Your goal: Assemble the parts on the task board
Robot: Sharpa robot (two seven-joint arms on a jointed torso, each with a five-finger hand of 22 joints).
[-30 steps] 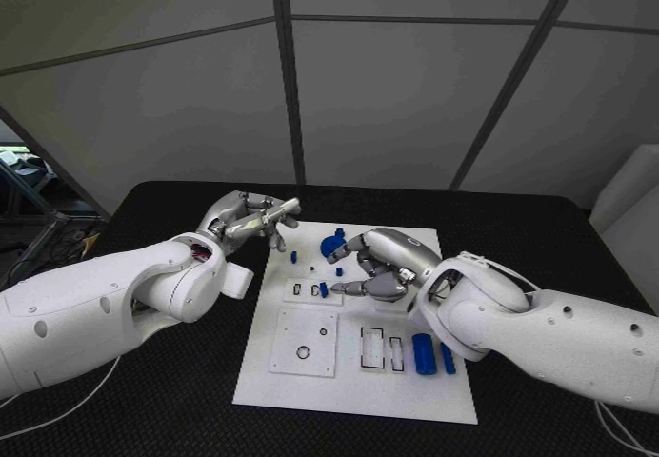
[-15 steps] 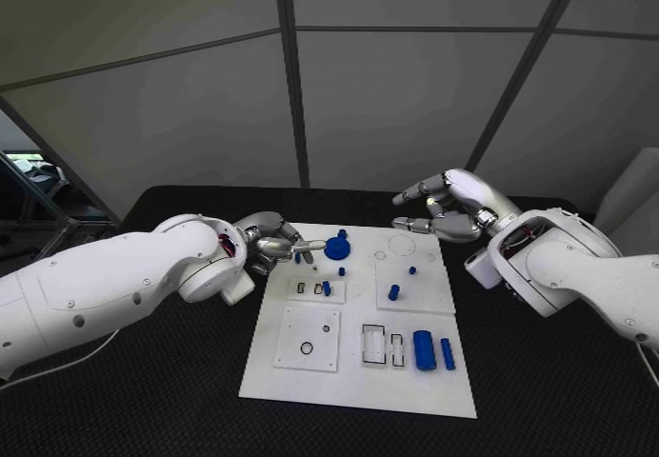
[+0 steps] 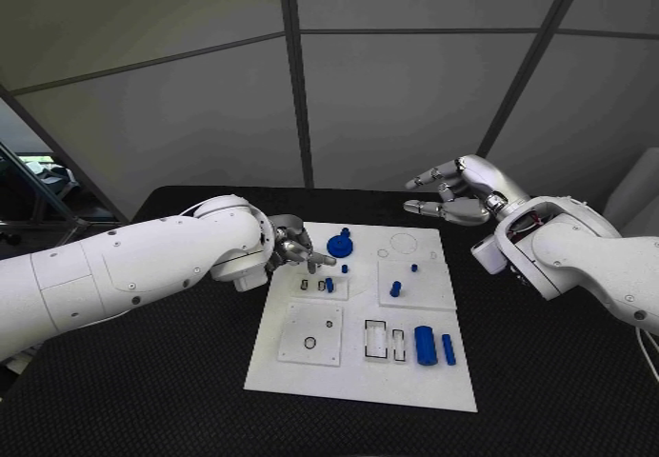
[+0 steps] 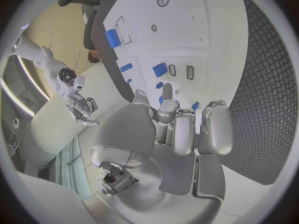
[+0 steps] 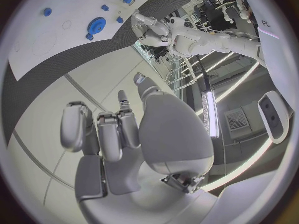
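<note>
Right hand point(image 3: 460, 195) lifted, two hands, one task board point(image 3: 360, 376)

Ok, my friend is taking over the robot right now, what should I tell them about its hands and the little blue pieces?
Left hand: fingers curled at the left edge of the white task board, beside the round blue disc part; whether it touches or holds anything cannot be told.
Right hand: raised beyond the board's far right corner, holding nothing, fingers apart.
Parts: small blue pegs stand mid-board; two blue cylinders lie near the right edge, beside the black-outlined slots.
Left to do: those slots look unfilled, so assembly seems unfinished.
</note>
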